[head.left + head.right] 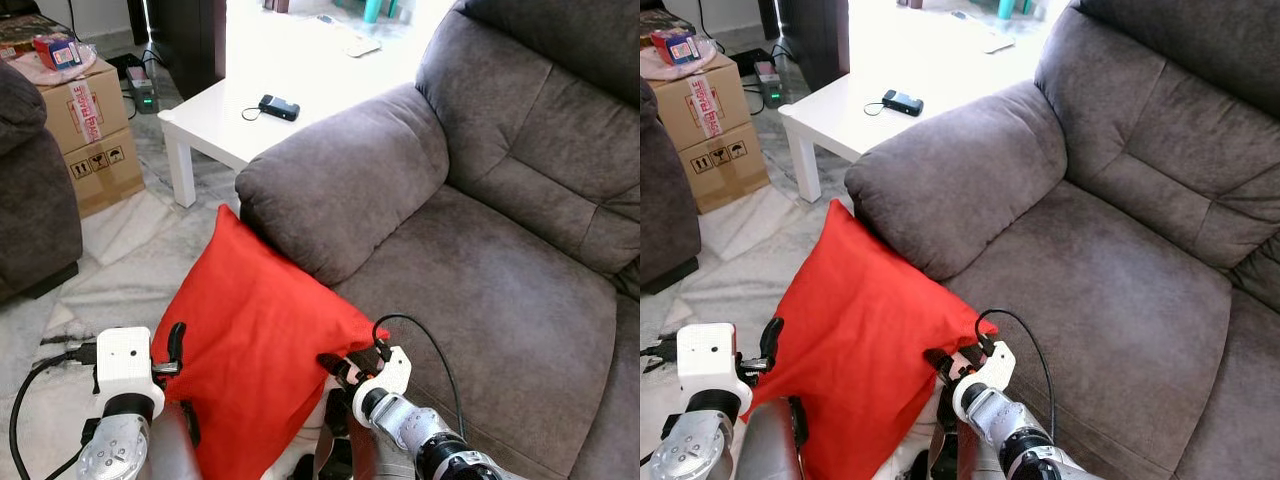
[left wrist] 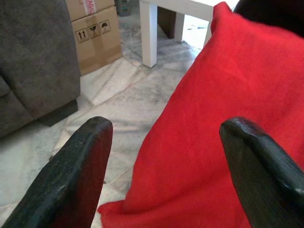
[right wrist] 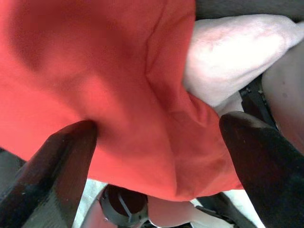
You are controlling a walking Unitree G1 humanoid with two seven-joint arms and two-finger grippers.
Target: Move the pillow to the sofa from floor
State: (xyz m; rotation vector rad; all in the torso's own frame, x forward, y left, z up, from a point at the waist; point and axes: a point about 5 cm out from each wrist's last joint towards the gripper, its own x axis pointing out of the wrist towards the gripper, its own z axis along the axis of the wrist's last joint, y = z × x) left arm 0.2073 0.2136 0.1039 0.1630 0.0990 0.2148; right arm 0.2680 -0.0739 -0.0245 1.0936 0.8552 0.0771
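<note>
The red pillow (image 1: 262, 350) leans against the grey sofa (image 1: 480, 250) armrest, on the marble floor (image 1: 120, 270). My left hand (image 2: 161, 175) and right hand (image 3: 156, 156) (both spread wide) bracket its edges.

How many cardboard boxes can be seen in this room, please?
2, stacked by the dark sofa at the robot's left: the upper cardboard box with red tape, and the lower cardboard box with arrow marks under it. Others may be hidden behind the furniture.
</note>
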